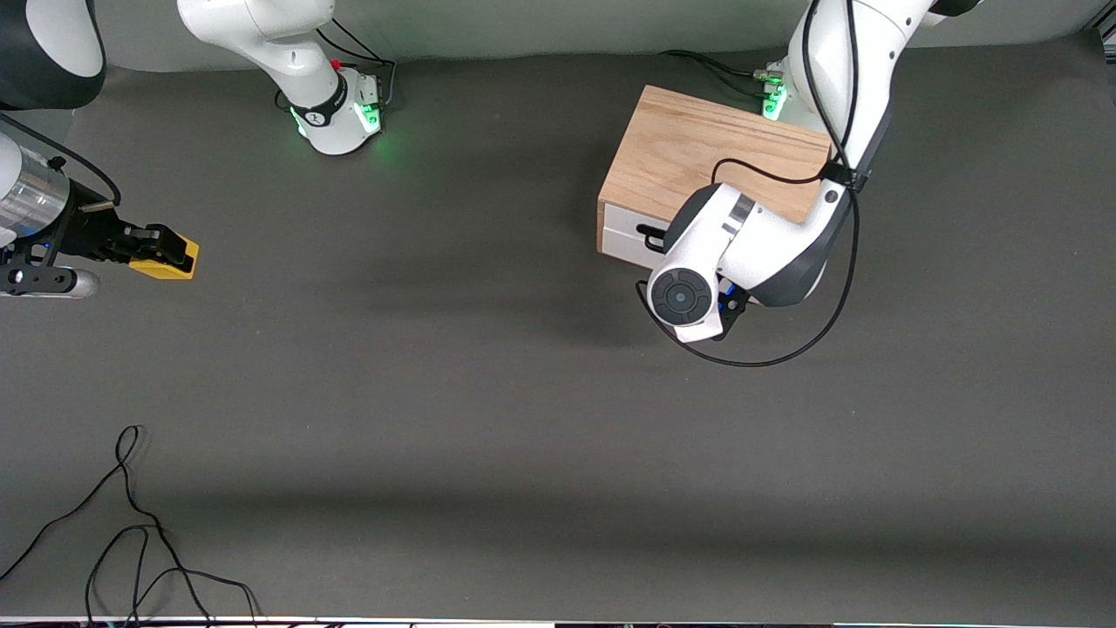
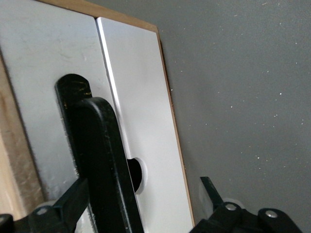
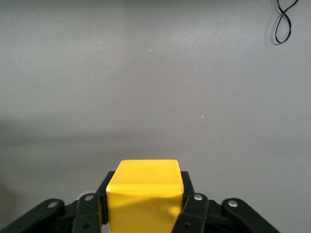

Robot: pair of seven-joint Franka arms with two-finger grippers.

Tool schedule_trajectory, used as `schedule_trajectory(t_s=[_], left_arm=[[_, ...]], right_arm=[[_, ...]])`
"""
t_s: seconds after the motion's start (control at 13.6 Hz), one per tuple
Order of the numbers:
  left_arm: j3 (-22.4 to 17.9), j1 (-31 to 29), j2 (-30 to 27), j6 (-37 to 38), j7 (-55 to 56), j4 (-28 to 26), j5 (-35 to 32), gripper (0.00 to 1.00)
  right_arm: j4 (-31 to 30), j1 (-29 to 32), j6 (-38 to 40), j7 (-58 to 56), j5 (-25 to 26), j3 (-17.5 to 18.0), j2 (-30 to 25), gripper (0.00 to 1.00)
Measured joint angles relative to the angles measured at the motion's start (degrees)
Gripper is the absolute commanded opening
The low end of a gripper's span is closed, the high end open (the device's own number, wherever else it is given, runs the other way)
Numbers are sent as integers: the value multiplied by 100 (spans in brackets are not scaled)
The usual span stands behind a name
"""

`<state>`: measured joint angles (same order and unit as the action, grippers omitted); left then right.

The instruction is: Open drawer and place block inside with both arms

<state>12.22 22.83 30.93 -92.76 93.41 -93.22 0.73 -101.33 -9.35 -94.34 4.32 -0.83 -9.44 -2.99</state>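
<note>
Right end effector [image 3: 143, 204] grips block [image 3: 145, 194]; handle [image 2: 99, 160] horizontal.

We see dark grey matte worktop [image 1: 488, 392] filling nearly whole front view. Pale grey-green wall strip [image 1: 558, 26] along top, meeting worktop at soft curved edge. Thin white edge strip along bottom. Loose black cable [image 1: 131, 523] coiled on worktop nearest front camera, toward right arm's end. Light even, overhead; broad soft shadow bands cross worktop. We note fine pale specks on surface.
</note>
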Motion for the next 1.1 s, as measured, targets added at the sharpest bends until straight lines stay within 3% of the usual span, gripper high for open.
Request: schedule_trajectory(t_s=[1.1], left_arm=[[1,0,249,-712,103,36,2,100]], right_arm=[[0,0,0,3,0,-17,3,15]])
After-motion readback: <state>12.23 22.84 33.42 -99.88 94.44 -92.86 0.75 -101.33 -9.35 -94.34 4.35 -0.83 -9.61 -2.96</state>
